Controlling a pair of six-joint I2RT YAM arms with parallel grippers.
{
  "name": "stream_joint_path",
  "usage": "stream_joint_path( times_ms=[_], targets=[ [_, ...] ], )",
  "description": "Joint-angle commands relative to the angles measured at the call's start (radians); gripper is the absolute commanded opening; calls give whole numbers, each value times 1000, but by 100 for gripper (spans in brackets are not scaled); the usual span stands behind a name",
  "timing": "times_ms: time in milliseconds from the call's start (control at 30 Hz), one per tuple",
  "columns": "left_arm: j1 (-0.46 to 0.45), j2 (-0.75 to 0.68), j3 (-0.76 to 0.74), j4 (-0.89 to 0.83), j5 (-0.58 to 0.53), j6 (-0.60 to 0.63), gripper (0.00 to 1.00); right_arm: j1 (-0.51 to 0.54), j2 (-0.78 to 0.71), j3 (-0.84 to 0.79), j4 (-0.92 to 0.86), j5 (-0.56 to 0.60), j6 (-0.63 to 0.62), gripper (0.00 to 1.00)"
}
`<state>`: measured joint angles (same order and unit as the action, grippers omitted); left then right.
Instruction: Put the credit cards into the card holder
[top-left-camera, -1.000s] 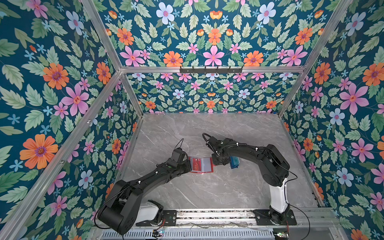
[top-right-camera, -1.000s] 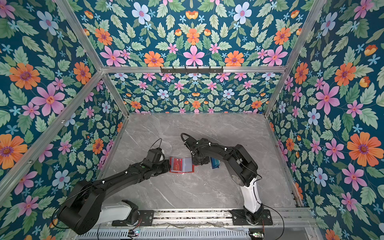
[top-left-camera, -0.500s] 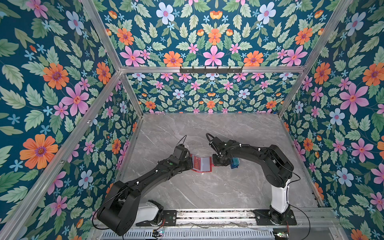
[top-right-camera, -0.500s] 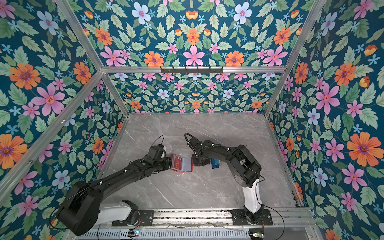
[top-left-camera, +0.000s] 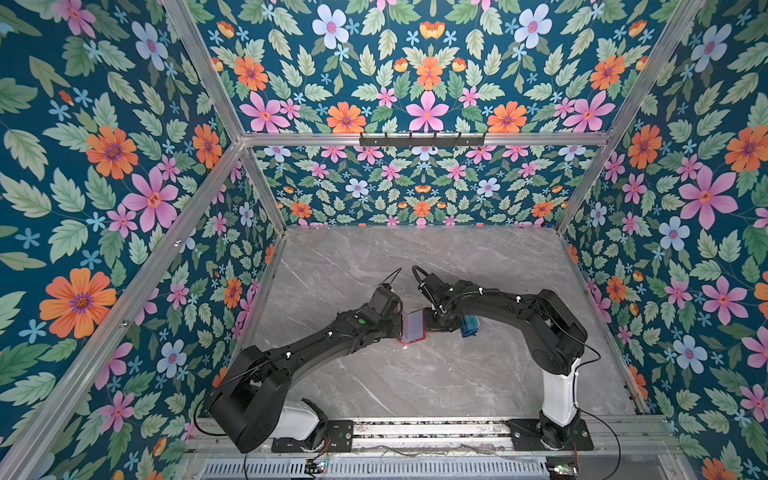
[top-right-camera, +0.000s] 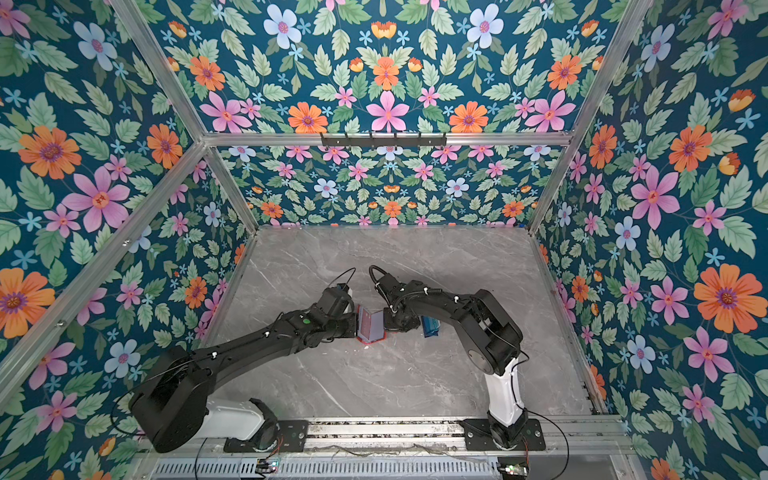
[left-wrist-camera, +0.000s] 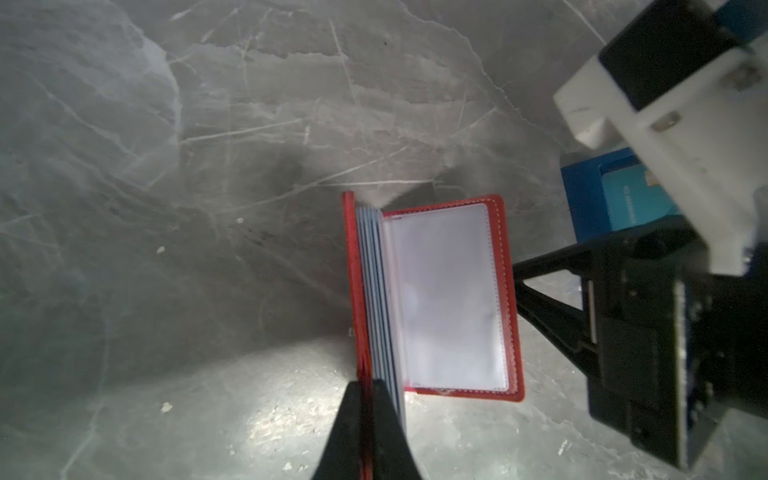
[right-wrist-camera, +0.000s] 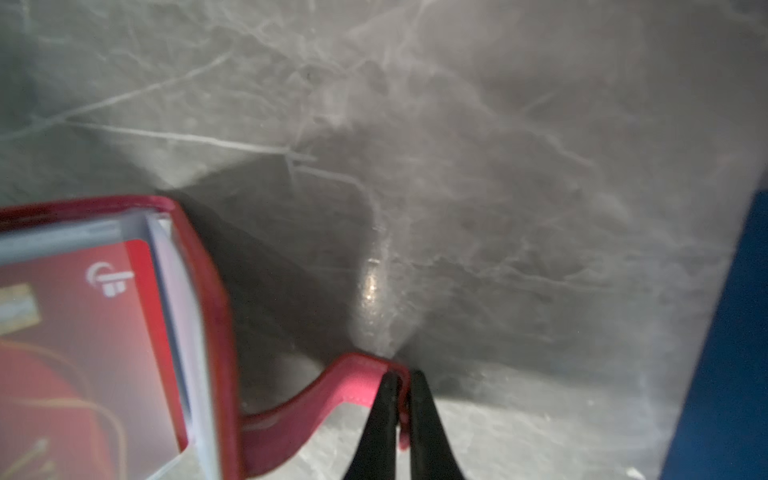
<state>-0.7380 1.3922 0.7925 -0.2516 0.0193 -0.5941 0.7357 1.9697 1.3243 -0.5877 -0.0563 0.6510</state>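
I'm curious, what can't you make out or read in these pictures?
1. Print on the red plastic card in the red leather-look wallet: blurred, cut off by the right wrist view's edge.
2. The blue plastic card in the small blue tray: partly behind the right arm's white mount in the left wrist view.
3. The wallet's stacked pale sleeves: edge-on in the left wrist view, contents unknowable.
4. Both top views: cards too small.

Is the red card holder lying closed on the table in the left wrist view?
No, the card holder is open there, with its pale clear sleeves showing between the two red covers.
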Motion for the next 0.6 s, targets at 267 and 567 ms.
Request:
stream_joint_path(
  times_ms=[267,567],
  targets=[
    [-45,31,35,41,5,41,35,-3,5,-1,-27,19,10,8],
    [-53,84,19,150,100,41,42,-27,-50,-58,29,-14,24,6]
  ],
)
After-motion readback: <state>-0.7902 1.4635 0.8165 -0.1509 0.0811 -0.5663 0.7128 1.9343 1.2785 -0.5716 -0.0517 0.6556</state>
